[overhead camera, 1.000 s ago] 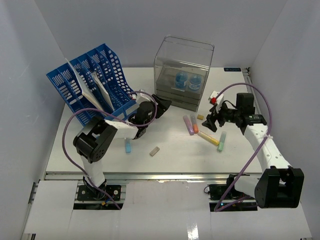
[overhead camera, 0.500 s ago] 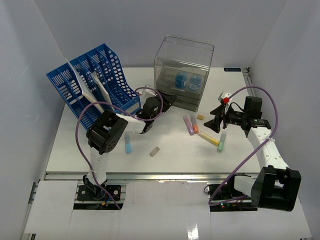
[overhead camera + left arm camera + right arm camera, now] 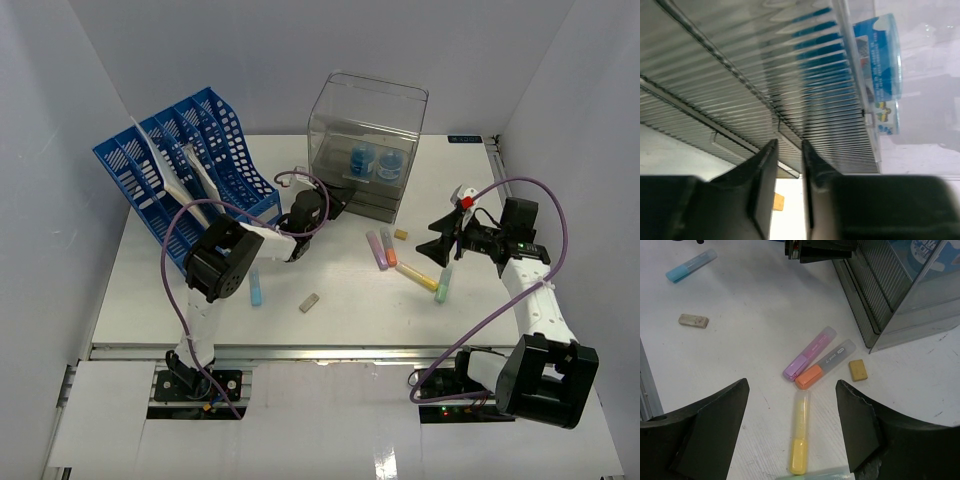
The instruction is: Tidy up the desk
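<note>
My right gripper (image 3: 792, 385) hangs spread wide above the desk (image 3: 750, 340). A yellow highlighter (image 3: 800, 435) lies well below the jaws, its length crossing their closing line. My left gripper (image 3: 789, 144) has its jaws nearly together at the drawer box (image 3: 765, 60); I cannot tell whether it grips anything.

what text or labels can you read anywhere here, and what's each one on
No text reads clearly.
Orange highlighter: dark print on its clear cap, too small to read.
Blue packages in the clear drawer box: printed graphics, blurred.
Small dark label at the back edge of the desk: too small to read.
</note>
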{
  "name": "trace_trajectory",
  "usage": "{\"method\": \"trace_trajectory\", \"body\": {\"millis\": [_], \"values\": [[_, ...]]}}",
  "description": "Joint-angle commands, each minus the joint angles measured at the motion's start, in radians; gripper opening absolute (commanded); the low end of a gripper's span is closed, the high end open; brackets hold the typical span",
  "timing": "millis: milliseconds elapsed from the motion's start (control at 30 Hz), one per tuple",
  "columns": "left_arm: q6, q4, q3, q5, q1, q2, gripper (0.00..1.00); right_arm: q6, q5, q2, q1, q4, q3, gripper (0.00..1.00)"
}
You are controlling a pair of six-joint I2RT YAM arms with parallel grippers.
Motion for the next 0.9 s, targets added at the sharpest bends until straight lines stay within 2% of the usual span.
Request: {"method": "trace_trajectory", "body": {"millis": [0, 67, 100, 200, 367, 633, 667, 767, 867], "values": [[-0.009, 0.020, 0.018, 0.011, 0.014, -0.006, 0.30, -0.011, -0.045, -0.017, -0.007, 0.023, -0.007, 0.76], [-0.008, 0.029, 0.011, 0.020, 0.016, -0.009, 0.26, -0.011, -0.045, -0.017, -0.007, 0.023, -0.008, 0.76], [-0.008, 0.043, 0.004, 0.026, 0.018, -0.011, 0.17, -0.011, -0.045, -0.017, -0.006, 0.024, -0.009, 0.75], [-0.009, 0.071, -0.020, 0.041, 0.019, -0.020, 0.01, -0.009, -0.042, -0.014, -0.006, 0.026, -0.014, 0.75], [-0.010, 0.119, -0.096, 0.073, 0.018, -0.067, 0.00, -0.004, -0.030, -0.001, -0.007, 0.026, -0.014, 0.74], [0.033, 0.212, -0.351, 0.094, -0.004, -0.248, 0.00, 0.029, 0.000, 0.022, -0.006, 0.033, -0.008, 0.75], [0.033, 0.219, -0.361, 0.091, -0.003, -0.256, 0.05, 0.034, 0.003, 0.024, -0.007, 0.035, -0.008, 0.75], [0.043, 0.187, -0.336, 0.100, 0.006, -0.261, 0.42, 0.047, 0.008, 0.025, -0.006, 0.043, -0.010, 0.75], [0.047, 0.189, -0.280, 0.123, 0.017, -0.225, 0.57, 0.054, 0.015, 0.022, -0.007, 0.049, -0.014, 0.75]]}}
